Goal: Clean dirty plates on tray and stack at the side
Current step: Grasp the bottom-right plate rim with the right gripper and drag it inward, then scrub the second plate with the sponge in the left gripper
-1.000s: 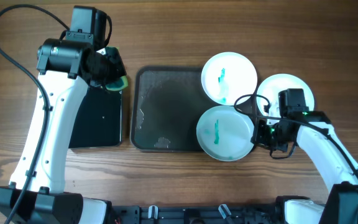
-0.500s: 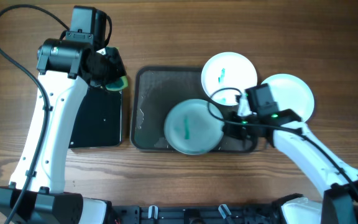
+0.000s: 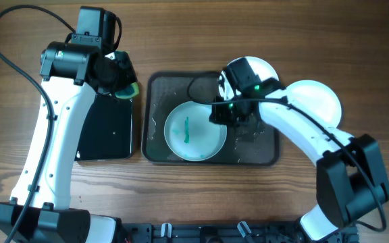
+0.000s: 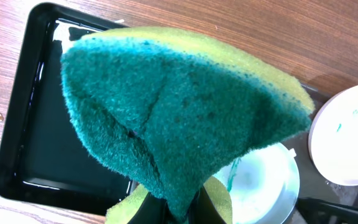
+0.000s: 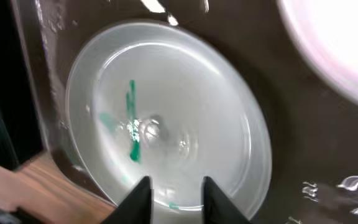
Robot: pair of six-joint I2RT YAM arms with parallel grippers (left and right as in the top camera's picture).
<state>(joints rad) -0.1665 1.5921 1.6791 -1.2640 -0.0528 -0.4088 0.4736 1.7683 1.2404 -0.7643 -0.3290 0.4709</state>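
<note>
Inspecting the work area, the main hazard is a clash of arms over the smeared plate point(image 3: 193, 131), which lies flat inside the tray point(image 3: 159, 94), left of centre and up against the front rim. The right gripper point(image 5: 176, 196) hangs over that plate's right rim with its fingers a little apart and nothing visibly clamped between them. Whether they bear on the rim cannot be told, as the wrist picture is blurred. The left gripper point(image 3: 120, 79) is clamped on the sponge point(image 4: 179, 112) above the smaller black tray point(image 3: 107, 135). If it swings in to scrub while the right arm lies across the tray, contact is likely. In my judgement the plate could also skate under the sponge, since the tray floor glints as if wet and nothing plainly pins it. A second plate point(image 3: 265, 71) sits at the tray's far right corner, partly under the right arm. It seems to overlap the rim, so a careless withdrawal could tip or drag it. Count: three plates. One is in the tray and one at its corner, and both show teal marks. The third plate point(image 3: 316, 101) lies on the table point(image 3: 181, 27), right of the tray, and looks clean from above. One large tray, one small tray, one sponge, two arms.
</note>
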